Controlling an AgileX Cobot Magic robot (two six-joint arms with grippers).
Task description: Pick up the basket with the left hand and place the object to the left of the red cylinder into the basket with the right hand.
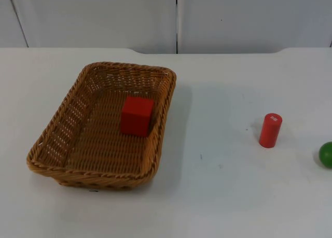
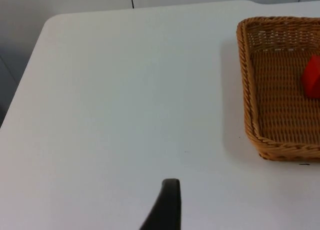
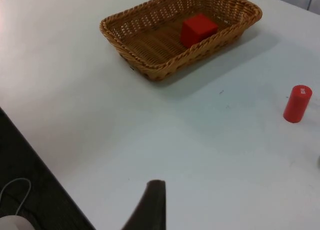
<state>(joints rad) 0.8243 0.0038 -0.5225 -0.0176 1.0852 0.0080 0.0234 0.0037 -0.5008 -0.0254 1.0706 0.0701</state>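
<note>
A brown wicker basket (image 1: 52,131) rests flat on the left half of the white table. A red cube (image 1: 137,115) lies inside it, close to its right wall. A red cylinder (image 1: 270,130) stands upright well to the right of the basket. My left gripper (image 2: 167,205) hovers over bare table, apart from the basket (image 2: 247,89) with the cube (image 2: 312,78) in it. My right gripper (image 3: 150,205) hangs far back from the basket (image 3: 150,69), the cube (image 3: 198,29) and the cylinder (image 3: 297,103). Neither gripper holds anything that I can see.
A green round object (image 1: 326,154) lies to the right of the cylinder, cut off by the picture's edge. Bare table stretches between basket and cylinder. The grey partition wall (image 1: 176,17) closes off the far side. A table edge (image 3: 45,165) drops to dark floor.
</note>
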